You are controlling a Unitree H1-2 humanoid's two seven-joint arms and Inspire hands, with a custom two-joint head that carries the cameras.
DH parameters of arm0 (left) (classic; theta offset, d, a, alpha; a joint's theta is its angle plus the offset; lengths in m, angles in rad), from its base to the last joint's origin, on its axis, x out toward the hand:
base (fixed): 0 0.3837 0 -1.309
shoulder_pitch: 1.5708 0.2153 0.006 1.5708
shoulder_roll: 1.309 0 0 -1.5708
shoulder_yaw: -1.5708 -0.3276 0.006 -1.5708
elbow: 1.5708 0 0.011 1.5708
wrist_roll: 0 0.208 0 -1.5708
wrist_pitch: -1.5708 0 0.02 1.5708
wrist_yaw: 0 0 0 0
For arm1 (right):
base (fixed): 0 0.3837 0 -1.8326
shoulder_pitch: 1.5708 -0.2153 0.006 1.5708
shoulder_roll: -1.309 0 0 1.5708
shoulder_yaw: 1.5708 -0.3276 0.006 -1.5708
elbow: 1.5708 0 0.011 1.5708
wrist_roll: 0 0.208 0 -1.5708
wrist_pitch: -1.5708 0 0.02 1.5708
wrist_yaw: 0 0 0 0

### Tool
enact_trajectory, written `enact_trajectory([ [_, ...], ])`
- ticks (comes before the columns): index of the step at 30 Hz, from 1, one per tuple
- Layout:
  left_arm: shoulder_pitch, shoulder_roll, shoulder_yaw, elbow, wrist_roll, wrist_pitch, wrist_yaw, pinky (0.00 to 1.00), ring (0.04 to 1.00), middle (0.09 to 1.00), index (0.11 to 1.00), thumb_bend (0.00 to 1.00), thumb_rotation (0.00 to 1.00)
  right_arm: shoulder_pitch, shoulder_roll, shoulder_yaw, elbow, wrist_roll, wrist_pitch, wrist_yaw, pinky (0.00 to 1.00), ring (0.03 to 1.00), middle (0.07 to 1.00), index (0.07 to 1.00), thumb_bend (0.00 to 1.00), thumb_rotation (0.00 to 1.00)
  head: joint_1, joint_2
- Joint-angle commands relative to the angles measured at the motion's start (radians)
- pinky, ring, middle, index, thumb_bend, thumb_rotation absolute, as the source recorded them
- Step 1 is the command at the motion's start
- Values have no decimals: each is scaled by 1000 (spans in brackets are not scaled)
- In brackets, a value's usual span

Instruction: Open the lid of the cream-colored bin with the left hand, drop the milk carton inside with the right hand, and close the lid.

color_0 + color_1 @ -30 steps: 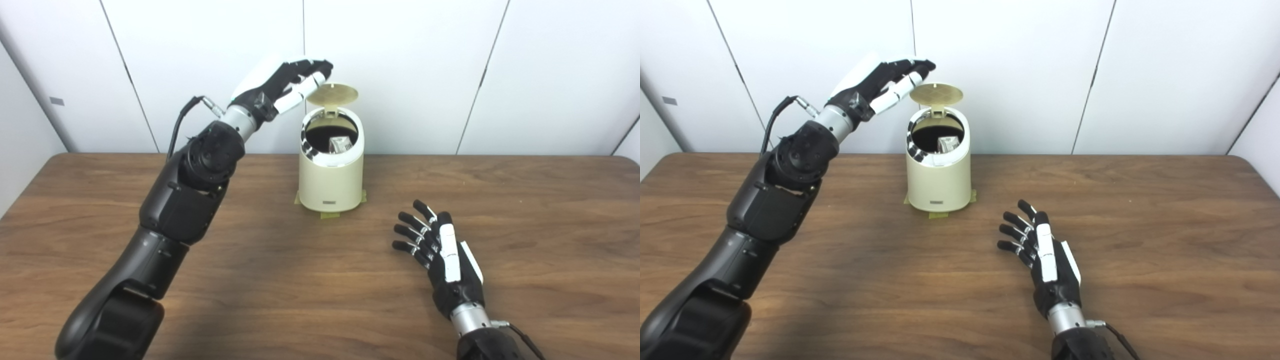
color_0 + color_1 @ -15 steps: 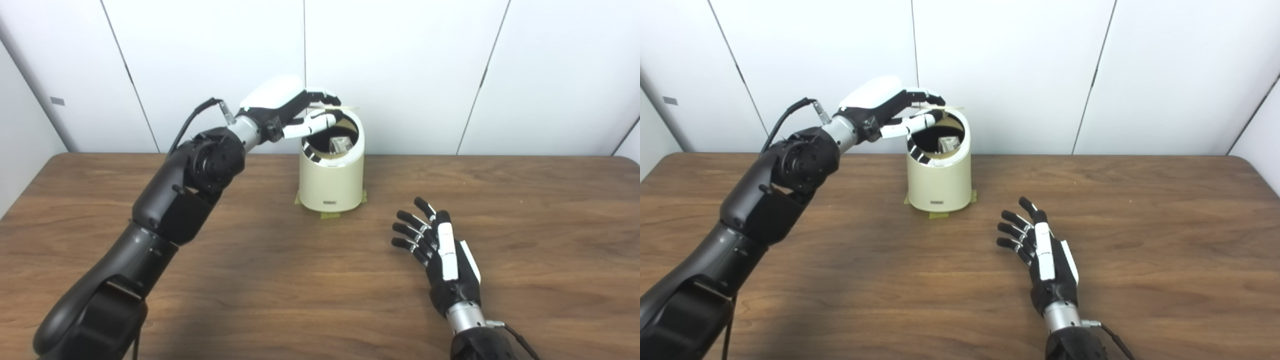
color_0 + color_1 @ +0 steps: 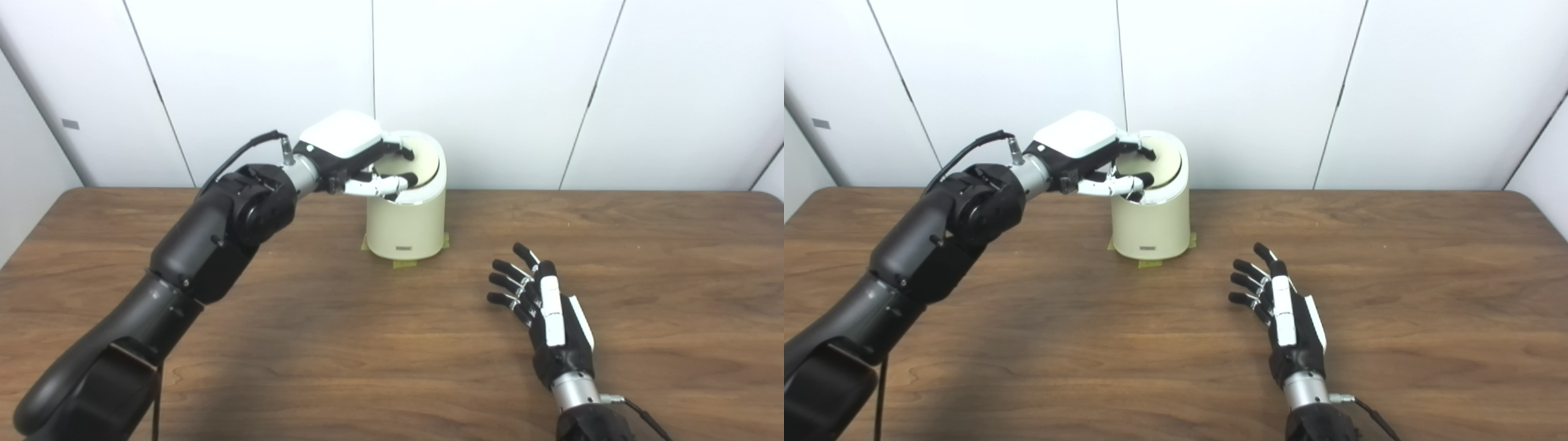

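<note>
The cream-colored bin (image 3: pixel 404 226) stands at the back middle of the wooden table (image 3: pixel 306 324). Its lid (image 3: pixel 424 160) lies down flat on the rim. My left hand (image 3: pixel 352 150) rests on the lid's left side, palm down, with fingers spread over the top and the thumb at the front rim; it grasps nothing. No milk carton shows anywhere, and the lid hides the bin's inside. My right hand (image 3: pixel 547 309) lies open near the table's front right, fingers apart and empty, well away from the bin.
Strips of tape (image 3: pixel 404 264) mark the bin's base on the table. White wall panels (image 3: pixel 490 79) stand close behind the bin. A black cable (image 3: pixel 239 156) loops from my left wrist.
The lid went from upright to shut. My left hand swung down from above the bin onto the lid, pushing it closed. The carton seen inside is now covered. My right hand barely shifted.
</note>
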Motion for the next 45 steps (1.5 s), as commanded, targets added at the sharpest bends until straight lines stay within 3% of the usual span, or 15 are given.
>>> enact_trajectory([
  [1,-27,29,-11,-23,51,-25,6,899,858,815,810,492,1000,-9,7,-9,-22,19,-14,-2,673,777,780,899,537,1000,-1,2],
  [7,-12,41,-28,-25,128,-60,15,915,852,812,801,491,1000,-9,6,-12,-29,25,-10,-6,659,763,769,898,538,1000,-5,6],
  [23,-5,20,-128,-22,205,-34,-200,951,908,853,838,556,1000,-4,30,-1,-59,35,-3,-25,652,758,765,904,520,1000,-32,18],
  [30,5,21,-143,-18,191,-22,-222,941,903,860,839,600,1000,0,34,-5,-72,37,0,-28,648,766,774,897,527,1000,-34,20],
  [36,-2,15,-44,-43,74,-5,-180,898,873,848,831,535,1000,-3,38,-10,-68,48,5,-32,643,763,773,887,533,1000,-32,15],
  [39,3,-10,49,-71,-34,49,-162,868,878,860,847,507,1000,-4,39,-10,-66,52,8,-32,642,760,771,883,537,1000,-35,12],
  [43,43,-106,246,-123,-294,201,-149,852,911,904,882,473,1000,-6,34,-3,-70,40,15,-31,639,751,767,869,532,1000,-37,13],
  [45,74,-159,331,-166,-390,285,-134,890,932,919,887,484,1000,-8,34,0,-74,34,20,-33,641,750,767,863,531,1000,-37,13],
])
